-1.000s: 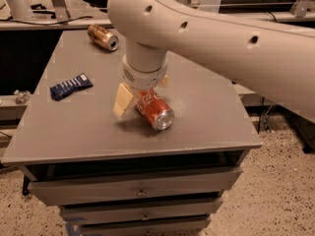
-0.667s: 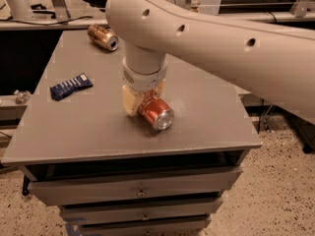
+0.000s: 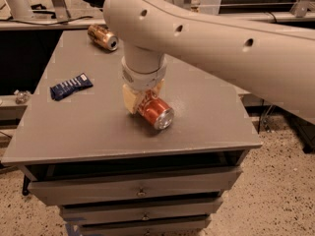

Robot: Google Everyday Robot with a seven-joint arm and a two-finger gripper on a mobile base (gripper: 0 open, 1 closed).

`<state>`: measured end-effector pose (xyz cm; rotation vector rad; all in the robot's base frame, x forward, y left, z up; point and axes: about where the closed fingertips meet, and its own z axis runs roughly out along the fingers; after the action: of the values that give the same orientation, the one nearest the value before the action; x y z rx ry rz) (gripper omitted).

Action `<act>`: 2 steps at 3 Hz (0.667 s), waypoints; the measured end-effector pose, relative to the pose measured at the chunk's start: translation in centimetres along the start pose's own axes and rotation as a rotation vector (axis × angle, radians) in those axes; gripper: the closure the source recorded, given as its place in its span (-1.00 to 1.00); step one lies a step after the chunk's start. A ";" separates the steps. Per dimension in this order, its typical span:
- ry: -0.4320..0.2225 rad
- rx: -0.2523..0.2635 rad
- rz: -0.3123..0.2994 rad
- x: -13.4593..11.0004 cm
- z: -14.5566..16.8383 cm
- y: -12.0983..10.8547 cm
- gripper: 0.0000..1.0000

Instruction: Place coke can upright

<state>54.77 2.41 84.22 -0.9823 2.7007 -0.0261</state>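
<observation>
The coke can [image 3: 156, 113] is red with a silver end and lies on its side near the middle of the grey table [image 3: 98, 127], its silver end facing the front right. My gripper [image 3: 143, 103] comes down from the large white arm [image 3: 206, 38] right over the can's rear half. A cream finger [image 3: 130, 99] presses against the can's left side; the other finger is hidden behind the can. The jaws stand closed around the can.
A gold-brown can [image 3: 102, 36] lies on its side at the table's back left. A dark blue snack packet [image 3: 71, 86] lies at the left. Drawers [image 3: 142, 191] sit below the table's front edge. The floor drops off to the right.
The left finger has moved in from the left until it touches the can. The can has shifted very little.
</observation>
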 end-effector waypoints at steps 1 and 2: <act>-0.045 0.002 -0.019 -1.1 -0.8 -1.3 1.00; -0.131 -0.017 -0.052 -2.6 -2.1 -3.2 1.00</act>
<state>58.18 1.40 87.21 -1.0216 2.5605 0.0499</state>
